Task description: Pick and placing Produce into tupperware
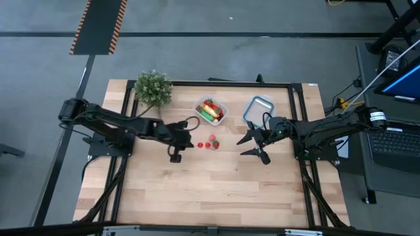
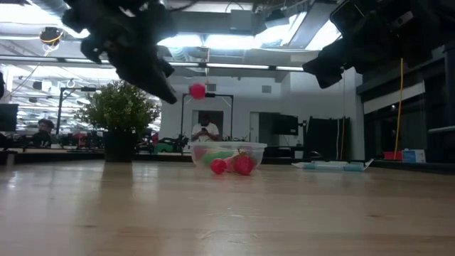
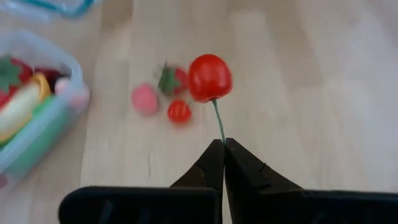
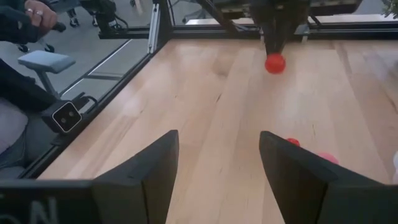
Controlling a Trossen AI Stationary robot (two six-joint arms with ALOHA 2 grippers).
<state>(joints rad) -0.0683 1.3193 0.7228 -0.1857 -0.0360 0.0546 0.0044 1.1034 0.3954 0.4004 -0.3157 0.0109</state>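
L gripper [image 3: 219, 149] is pinched tight on the thin green stem of a red cherry-like piece [image 3: 210, 77], which hangs in the air above the table [image 1: 216, 190], clear of the wood. In the low view the same red ball [image 2: 197, 90] sits just off the dark fingertips, well above the tabletop. Under and just beyond it, three small loose pieces lie on the wood: a pink one [image 3: 144, 98], a strawberry w/ green cap [image 3: 173, 79], and a small red one [image 3: 179, 111], close together, maybe touching, but the blur makes it hard to say.

The tupperware [image 1: 212, 110] stands near the table's far edge, between the potted plant [image 1: 153, 87] and the blue-rimmed clear piece [image 1: 256, 108]. It already holds produce, incl. a yellow banana [image 3: 18, 109], green and red bits.

R gripper [image 4: 219, 152] hovers over the table's right half near the blue-rimmed piece, fingers spread apart w/ nothing between them.
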